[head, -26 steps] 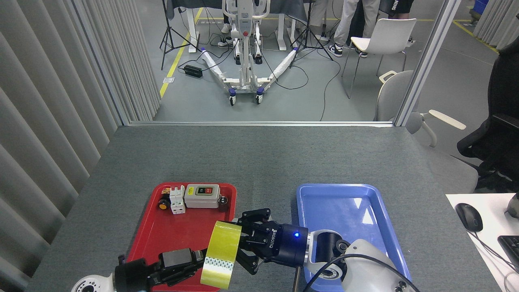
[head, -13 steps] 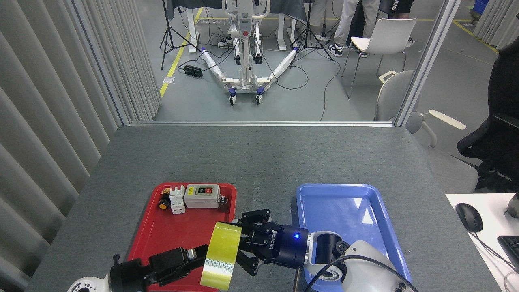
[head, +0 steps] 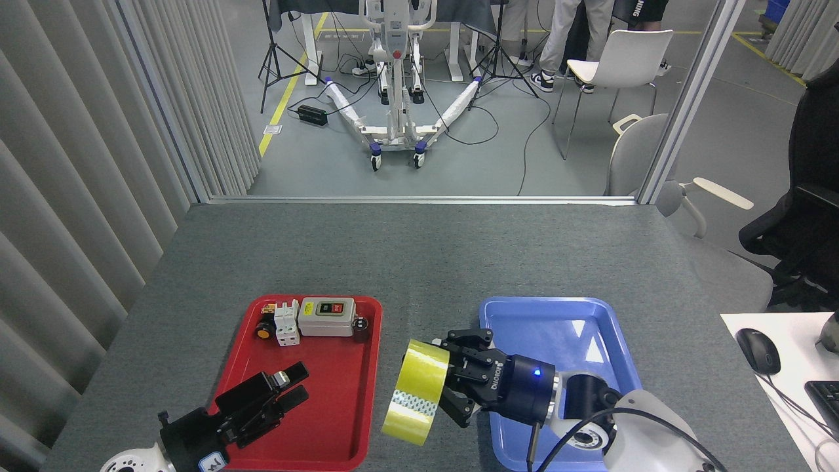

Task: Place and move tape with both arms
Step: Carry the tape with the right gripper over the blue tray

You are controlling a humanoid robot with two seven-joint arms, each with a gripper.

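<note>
The right gripper had its fingers clamped on the tape, which was held on edge above the table, in the gap between the red tray and the blue tray. The left gripper held nothing, fingers wide open, over the red tray. Placing it well probably meant carrying the roll level over the blue tray's rim and lowering it before releasing.

"ROBOTIQ" is printed on the right end effector.
</note>
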